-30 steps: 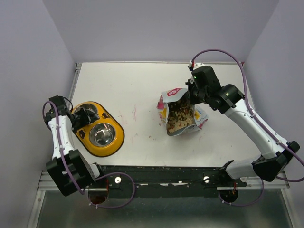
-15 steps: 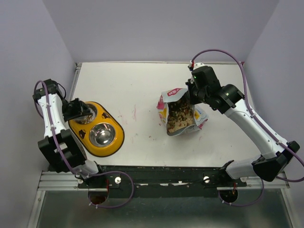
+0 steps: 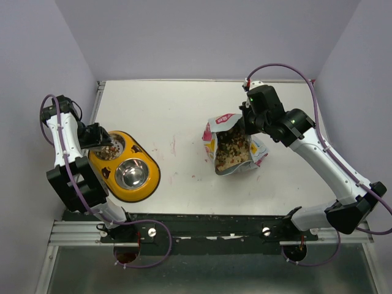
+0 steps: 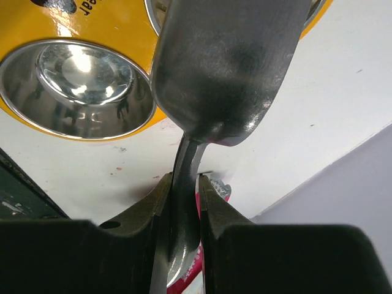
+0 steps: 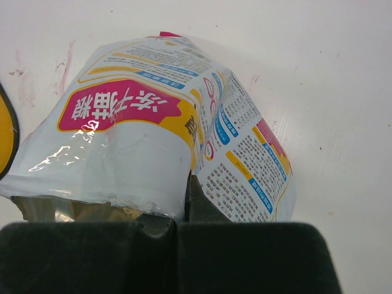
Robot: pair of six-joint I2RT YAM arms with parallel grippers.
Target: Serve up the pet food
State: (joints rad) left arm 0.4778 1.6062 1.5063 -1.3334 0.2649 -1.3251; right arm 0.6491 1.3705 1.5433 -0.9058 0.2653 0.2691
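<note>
Pet food fills the open printed bag right of the table's centre. More pet food lies in the far bowl of the yellow feeder. The near steel bowl holds none. My left gripper hangs at the feeder's far left end, shut on the handle of the silver scoop. In the left wrist view the scoop's underside faces me above the bowl, and my left gripper pinches the handle. My right gripper is shut on the bag at its rim.
A few loose pellets lie on the white table in front of the bag. The left wall stands close behind my left arm. A black rail runs along the near edge.
My left arm has shifted a little left and away from me, the scoop still partly over the far bowl; kibble shows in that bowl. The right arm and the bag have not moved.
</note>
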